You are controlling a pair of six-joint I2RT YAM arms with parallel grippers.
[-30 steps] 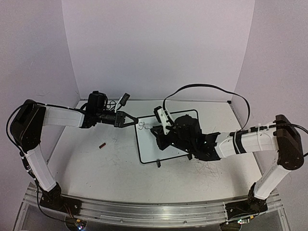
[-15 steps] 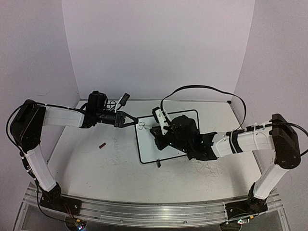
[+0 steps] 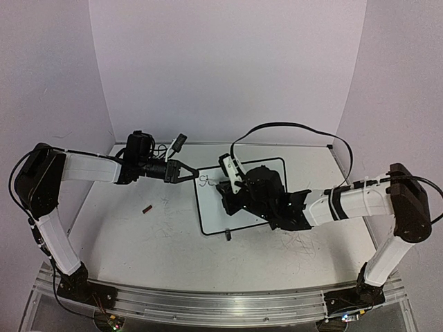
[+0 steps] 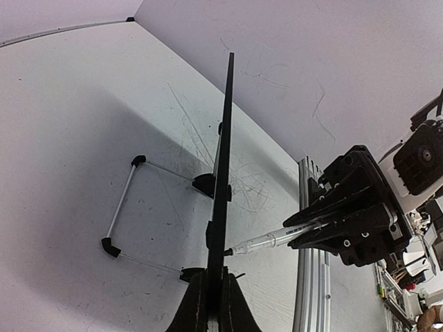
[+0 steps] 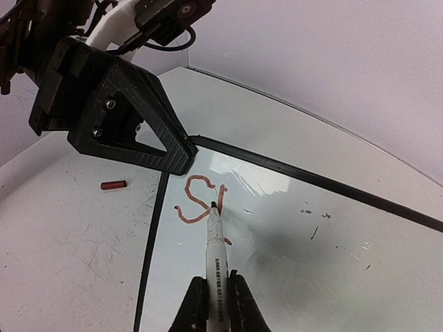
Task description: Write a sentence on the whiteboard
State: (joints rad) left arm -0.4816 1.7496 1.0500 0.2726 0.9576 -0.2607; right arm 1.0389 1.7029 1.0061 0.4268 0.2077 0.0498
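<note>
Small rect. whiteboard (image 3: 211, 207): white face, thin blk frame, rounded corners, blk foot at near edge. Sits approx. centre of table (image 3: 138, 242), long side running left-to-right, slightly skewed. Flat vs. tilted: can't tell. The sentence (image 5: 197, 200): only thin reddish-brown "S" + upright stroke beside it, in board's far-left corner. Few small dark specks mid-surface.

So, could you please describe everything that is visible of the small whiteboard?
The whiteboard is a small, glossy white rectangle with a thin black frame, rounded corners and small black feet. It rests on the table, slightly askew. The left fingers clamp its frame at the far left corner. Beside that corner, reddish letters read roughly "St". A marker, held by the right fingers, touches the surface there with its tip.
</note>
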